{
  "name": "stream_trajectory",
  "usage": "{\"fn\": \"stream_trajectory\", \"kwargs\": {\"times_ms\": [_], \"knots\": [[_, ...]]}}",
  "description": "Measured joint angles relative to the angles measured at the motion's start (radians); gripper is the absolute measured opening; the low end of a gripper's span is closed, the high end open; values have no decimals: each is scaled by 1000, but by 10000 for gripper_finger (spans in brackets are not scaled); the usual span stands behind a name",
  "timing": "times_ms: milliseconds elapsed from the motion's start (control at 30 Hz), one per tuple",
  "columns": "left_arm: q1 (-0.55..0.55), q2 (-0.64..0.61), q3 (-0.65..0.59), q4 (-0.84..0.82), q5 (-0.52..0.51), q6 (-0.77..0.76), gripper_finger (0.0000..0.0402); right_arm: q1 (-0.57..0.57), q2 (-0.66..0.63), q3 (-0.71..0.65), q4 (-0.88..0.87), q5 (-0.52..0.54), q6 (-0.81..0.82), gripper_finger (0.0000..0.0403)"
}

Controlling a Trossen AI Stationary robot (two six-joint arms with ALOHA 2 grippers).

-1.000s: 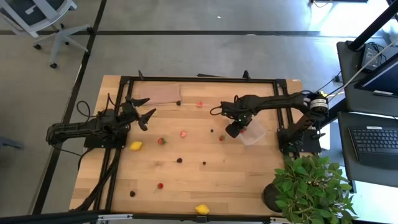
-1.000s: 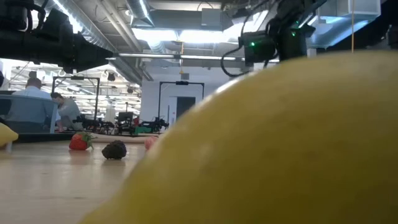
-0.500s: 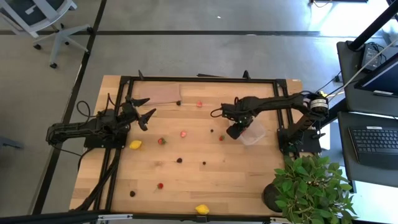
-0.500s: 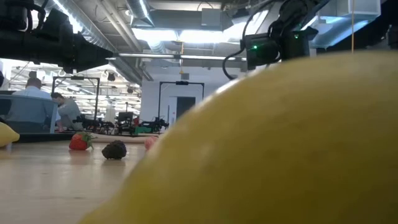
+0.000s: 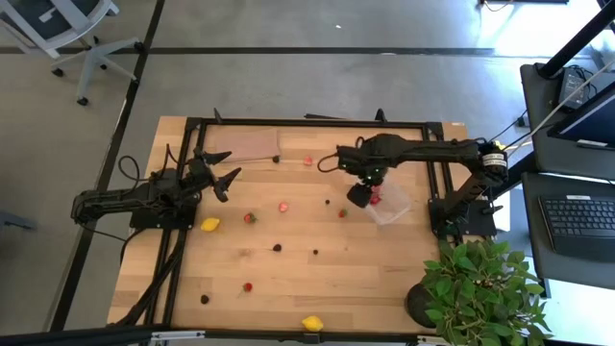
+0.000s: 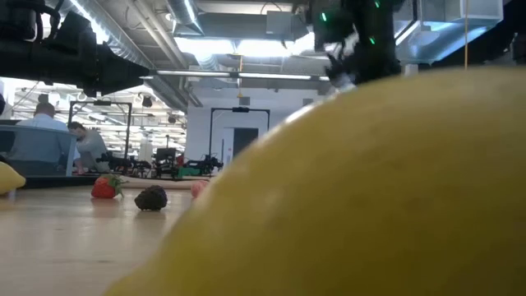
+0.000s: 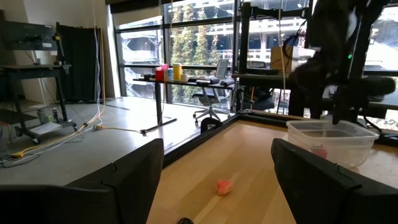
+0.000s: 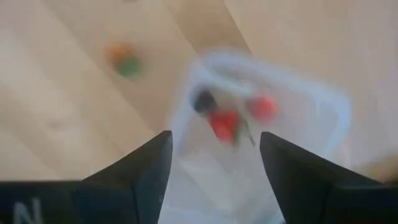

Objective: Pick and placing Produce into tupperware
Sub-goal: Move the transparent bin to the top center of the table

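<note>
L side first: left claw (image 5: 223, 176) hangs high over the desk (image 5: 288, 269) near the brown sheet (image 5: 242, 144), arm stretched flat along the L rail, fingers spread wide w/ nothing between them; we judge it parked, waiting its turn. Just below it a yellow lemon (image 5: 209, 225), then a strawberry (image 5: 249, 218) and another (image 5: 283, 207) toward mid-desk. Dark berries lie apart, e.g. one (image 5: 277, 247) near centre; a red piece (image 5: 247, 286) and a second lemon (image 5: 312, 323) sit by the near edge, the latter so close to the low cam that it fills most of that view. A pale red piece (image 5: 308, 160) sits up by the far rail. Moving R: one more strawberry (image 5: 342, 212) lies just beside the tupperware (image 5: 389, 204), still loose. Right claw (image 5: 363, 195) sits over the tub's L edge, arm reaching in from the R mount w/ elbow bent, wrist pointing down. In its wrist view the fingers (image 8: 140, 171) stand apart w/ nothing held, and the tub below shows red pieces (image 8: 224, 122) plus a dark berry (image 8: 203, 101) inside, so we read this as a drop just made into the tub. Tub sits close to the R arm's base, prob. so that arm has a short carry. Most produce still out on the desk; early in the job by our reckoning.
</note>
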Motion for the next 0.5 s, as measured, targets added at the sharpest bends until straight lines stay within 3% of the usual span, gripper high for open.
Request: {"fn": "stream_trajectory", "kwargs": {"times_ms": [200,367,500], "knots": [[0,0,0,0,0,0,291,36,-1,81,212,1,-155,245],[0,0,0,0,0,0,291,82,5,34,402,-45,-388,245],[0,0,0,-1,0,0,291,117,40,-26,422,-53,-432,245]]}}
